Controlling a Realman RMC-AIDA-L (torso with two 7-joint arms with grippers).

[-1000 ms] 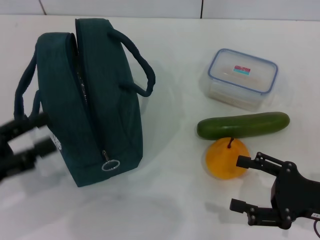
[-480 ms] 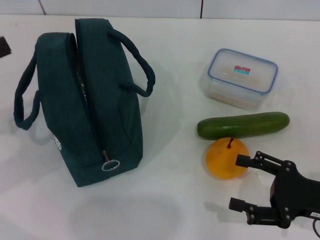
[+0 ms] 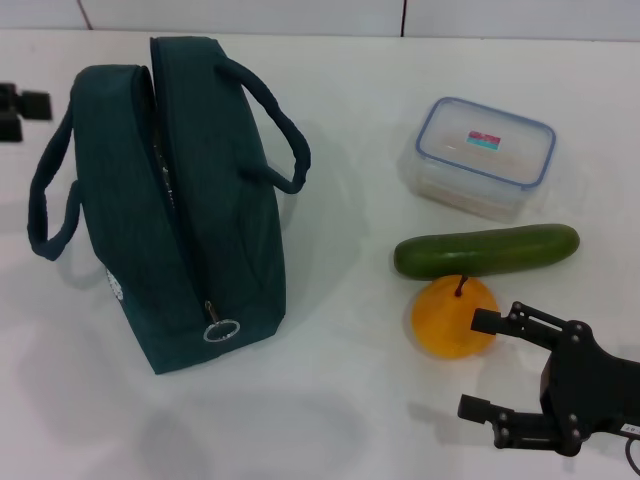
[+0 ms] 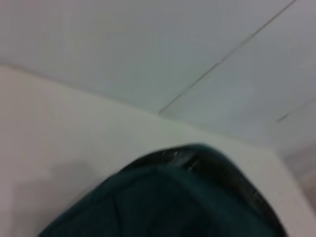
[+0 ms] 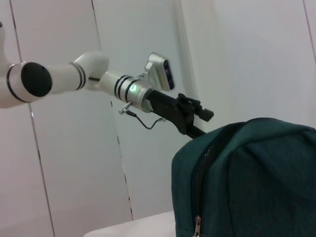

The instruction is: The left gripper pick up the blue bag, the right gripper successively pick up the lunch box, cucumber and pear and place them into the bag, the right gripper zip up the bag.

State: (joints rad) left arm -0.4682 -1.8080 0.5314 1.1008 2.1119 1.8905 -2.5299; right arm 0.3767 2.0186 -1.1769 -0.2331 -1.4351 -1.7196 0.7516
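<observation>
The blue bag [image 3: 200, 200] stands upright on the left of the white table, its zipper open and its ring pull [image 3: 221, 329] hanging at the near end. My left gripper [image 3: 22, 108] shows at the far left edge, beyond the bag's handle and apart from it; the right wrist view shows this left gripper [image 5: 202, 123] open behind the bag [image 5: 247, 177]. The lunch box [image 3: 482, 155], the cucumber [image 3: 487, 251] and the pear [image 3: 452, 318] lie to the right. My right gripper [image 3: 478, 365] stands open just near of the pear, holding nothing.
The left wrist view looks over the top of the bag [image 4: 173, 197] toward a white wall. Bare table [image 3: 330, 400] lies between the bag and the fruit.
My left gripper has swung from beside the bag's near left side to the far left edge behind the handle. The right gripper and all objects have stayed put.
</observation>
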